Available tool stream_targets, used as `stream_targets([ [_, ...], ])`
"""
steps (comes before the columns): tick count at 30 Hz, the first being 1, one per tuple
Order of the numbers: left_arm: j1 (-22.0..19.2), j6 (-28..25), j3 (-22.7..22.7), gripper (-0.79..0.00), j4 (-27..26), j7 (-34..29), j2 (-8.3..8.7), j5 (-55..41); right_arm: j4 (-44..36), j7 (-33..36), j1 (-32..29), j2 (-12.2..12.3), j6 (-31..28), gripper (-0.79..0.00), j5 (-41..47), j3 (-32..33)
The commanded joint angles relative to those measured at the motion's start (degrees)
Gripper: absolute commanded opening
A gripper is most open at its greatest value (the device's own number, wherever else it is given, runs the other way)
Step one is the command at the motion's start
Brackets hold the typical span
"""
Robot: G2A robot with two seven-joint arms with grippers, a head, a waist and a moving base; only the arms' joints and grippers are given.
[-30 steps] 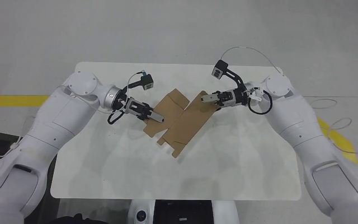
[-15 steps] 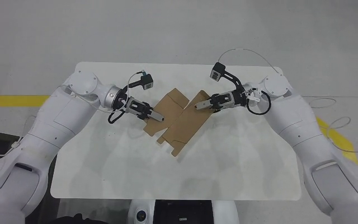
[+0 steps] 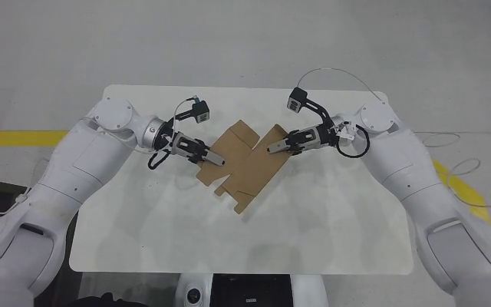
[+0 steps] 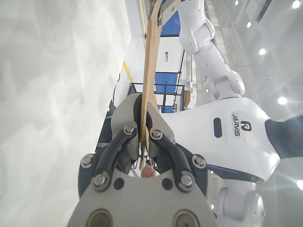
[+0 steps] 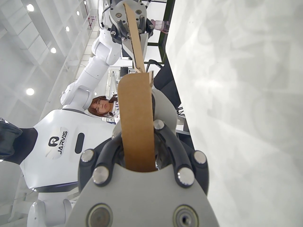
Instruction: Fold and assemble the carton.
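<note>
The flat cardboard carton (image 3: 245,169) hangs over the middle of the white table (image 3: 153,230), nearer its far edge. The left gripper (image 3: 219,163) is clamped on one side and the right gripper (image 3: 271,150) pinches the opposite flap. Yellow floor tape (image 3: 23,138) lies beyond the table's left edge.

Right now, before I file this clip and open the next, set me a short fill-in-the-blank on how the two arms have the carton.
The carton is made of brown ___. It is held by ___ grippers at once, the left gripper and the right gripper. Both sets of jaws are ___ on it. The table below it is ___ in colour.
Missing words: cardboard; two; shut; white.
</note>
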Motion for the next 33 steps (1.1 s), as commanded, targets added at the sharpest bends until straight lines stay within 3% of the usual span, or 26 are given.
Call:
stream_targets([
  [1,-0.14,0.00,-0.03,0.000,0.26,0.00,0.10,-0.69,0.15,-0.48,-0.03,0.00,-0.48,-0.785,0.22,0.03],
  [11,-0.20,-2.30,-2.97,0.000,7.11,2.32,-0.40,-2.28,3.70,-4.91,-0.31,0.05,-4.89,-0.785,0.30,0.96],
  [20,-0.44,-6.20,-4.03,0.000,13.85,8.13,-2.24,-1.68,6.40,-10.42,-0.33,-0.57,-10.38,-0.785,-0.54,1.72],
  [26,0.66,-5.56,-4.93,0.000,15.43,12.26,-3.41,-3.75,8.40,-13.96,-0.16,-1.83,-13.26,-0.785,-0.25,2.02],
  [33,1.49,-5.26,-7.07,0.000,15.40,14.99,-4.12,-5.87,8.67,-18.28,-1.07,-3.20,-12.27,-0.785,-2.21,1.32],
])
